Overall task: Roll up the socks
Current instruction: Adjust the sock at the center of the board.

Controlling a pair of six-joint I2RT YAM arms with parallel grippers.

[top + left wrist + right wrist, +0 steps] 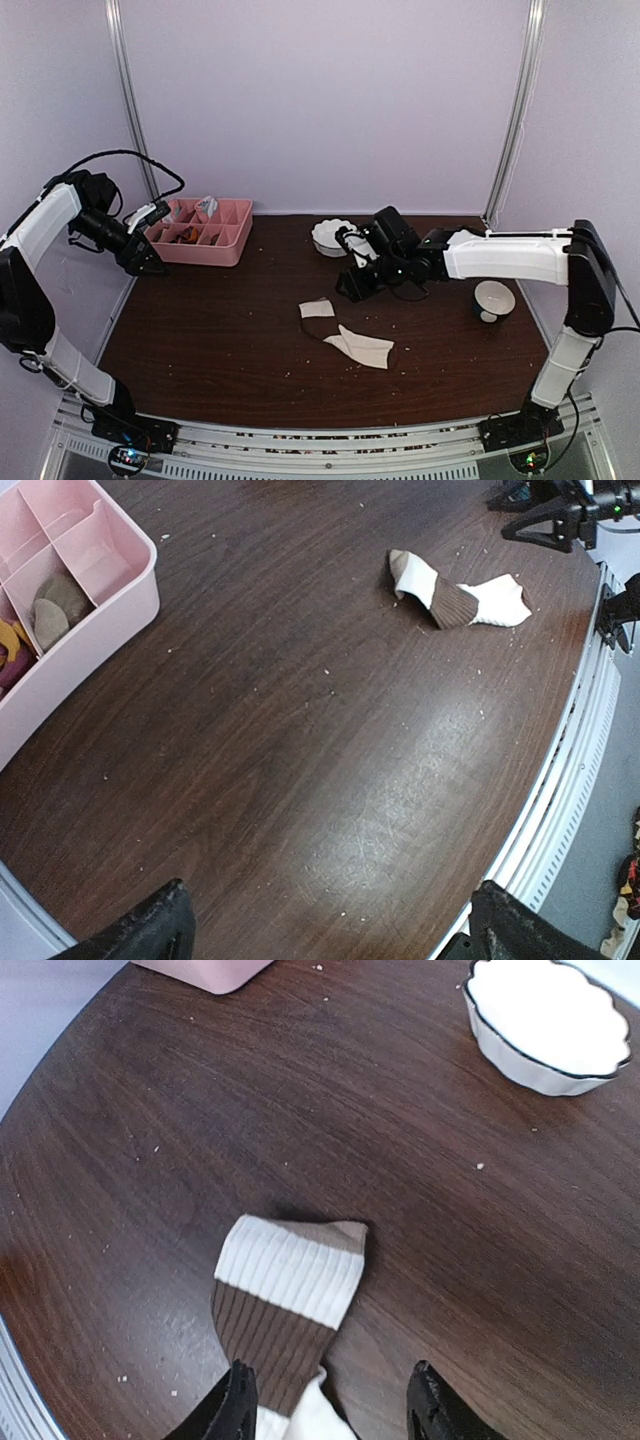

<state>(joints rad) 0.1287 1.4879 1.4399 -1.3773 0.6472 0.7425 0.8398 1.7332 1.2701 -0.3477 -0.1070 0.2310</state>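
Note:
A cream sock point(348, 338) with dark brown bands lies flat and bent near the middle of the table. In the right wrist view its ribbed cream cuff and brown band point(290, 1290) sit just ahead of the fingers, with a tan edge at the cuff's top. My right gripper point(355, 288) point(332, 1412) hovers over the sock's far end, open, gripping nothing. The left wrist view shows the sock point(455, 590) far off at the upper right. My left gripper point(152, 264) point(330, 930) hangs wide open over bare wood beside the pink tray.
A pink divided tray point(205, 232) point(90, 590) with small items stands at the back left. A white scalloped bowl point(330, 237) point(550, 1020) sits behind the right gripper. A second small bowl point(493, 298) is at the right. Crumbs dot the tabletop.

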